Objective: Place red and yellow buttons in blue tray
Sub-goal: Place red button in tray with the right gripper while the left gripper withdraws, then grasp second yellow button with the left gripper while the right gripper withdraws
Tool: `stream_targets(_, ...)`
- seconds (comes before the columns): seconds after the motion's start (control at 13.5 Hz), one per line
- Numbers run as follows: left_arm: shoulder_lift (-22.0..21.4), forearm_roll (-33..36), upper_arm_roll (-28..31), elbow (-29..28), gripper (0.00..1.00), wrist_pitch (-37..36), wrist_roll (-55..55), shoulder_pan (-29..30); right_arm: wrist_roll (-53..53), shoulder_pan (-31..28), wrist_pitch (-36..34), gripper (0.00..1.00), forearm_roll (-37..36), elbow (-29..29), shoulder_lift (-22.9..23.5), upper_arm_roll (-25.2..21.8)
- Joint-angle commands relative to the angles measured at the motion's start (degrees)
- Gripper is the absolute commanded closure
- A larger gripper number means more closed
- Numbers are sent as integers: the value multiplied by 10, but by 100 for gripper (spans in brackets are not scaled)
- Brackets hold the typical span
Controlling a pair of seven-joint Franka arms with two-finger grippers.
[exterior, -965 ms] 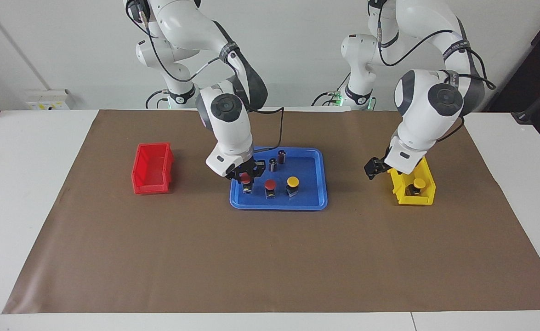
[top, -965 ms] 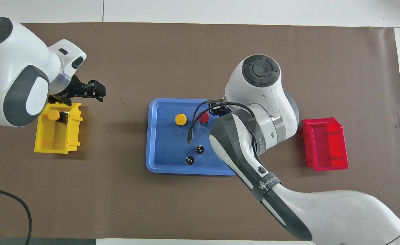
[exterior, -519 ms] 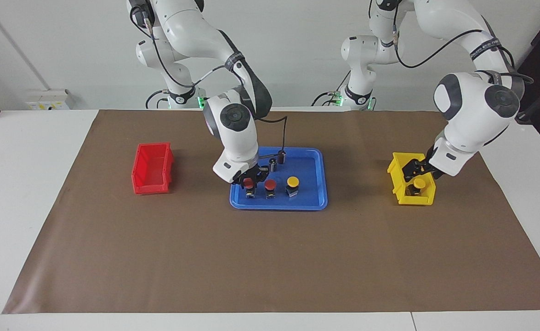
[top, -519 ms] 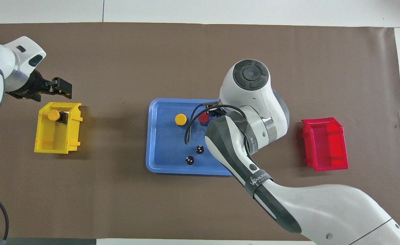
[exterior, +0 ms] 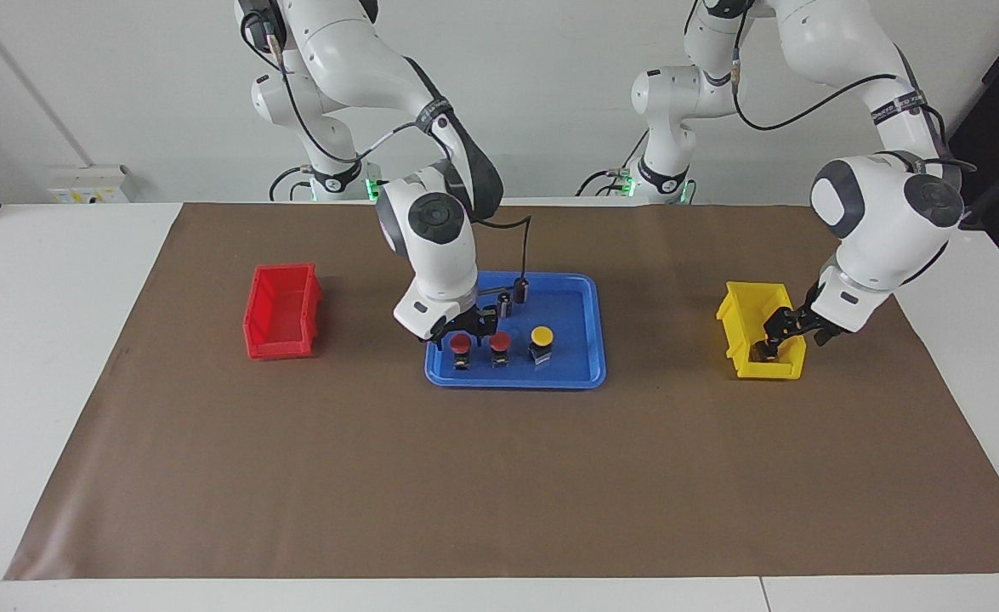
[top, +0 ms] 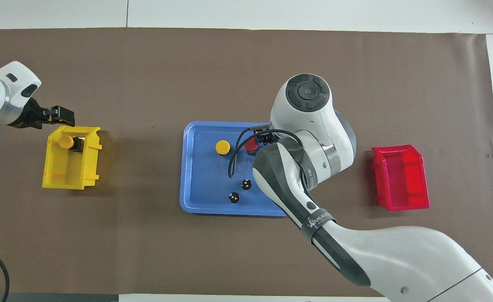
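Observation:
The blue tray (exterior: 571,316) (top: 204,184) holds two red buttons (exterior: 460,343) (exterior: 500,342) and a yellow button (exterior: 541,337) (top: 223,147) in a row, upright. In the overhead view one red button (top: 251,145) shows and the other is hidden under the right arm. My right gripper (exterior: 462,326) is open just above the red button nearest the red bin. A second yellow button (top: 66,141) lies in the yellow bin (exterior: 741,327) (top: 70,167). My left gripper (exterior: 781,333) (top: 63,116) is open, low over that bin's end farther from the robots, and hides this button in the facing view.
Two dark capless cylinders (exterior: 505,304) (exterior: 522,289) stand in the tray nearer to the robots than the buttons. An empty red bin (exterior: 282,310) (top: 401,178) sits toward the right arm's end. Brown paper covers the table.
My right gripper lowered the red button onto the tray and let go of it. My left gripper swung from beside the yellow bin to over its end and came down.

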Motion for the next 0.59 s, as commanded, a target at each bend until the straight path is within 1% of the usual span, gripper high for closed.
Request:
stream_targets(0.0,-39,10,-5,-56,17,27,11,8,5,-19,-46,27,-6,37,-19,-1)
stream_targets(0.07,-43,10,-6,-64,19,31,10,8,5,-35,-65,26,-6,43,-39,-2)
stream_targets(0.15,-48,10,-6,-78,21,37,10,8,1,-54,-88,18,-8,47,-62,-2)
stream_targets(0.22,-55,10,-6,-96,23,53,10,8,-2,-68,-113,11,-9,51,-78,-2)
stream_targets(0.3,-61,10,-6,-112,25,74,10,8,-8,-78,-139,2,-13,60,-91,-2)
stream_targets(0.37,-60,10,-6,-118,26,86,9,8,-19,-91,-177,0,-20,79,-100,-3)
stream_targets(0.52,-54,10,-6,-118,27,94,10,8,-49,-124,-233,0,-22,110,-118,-3)
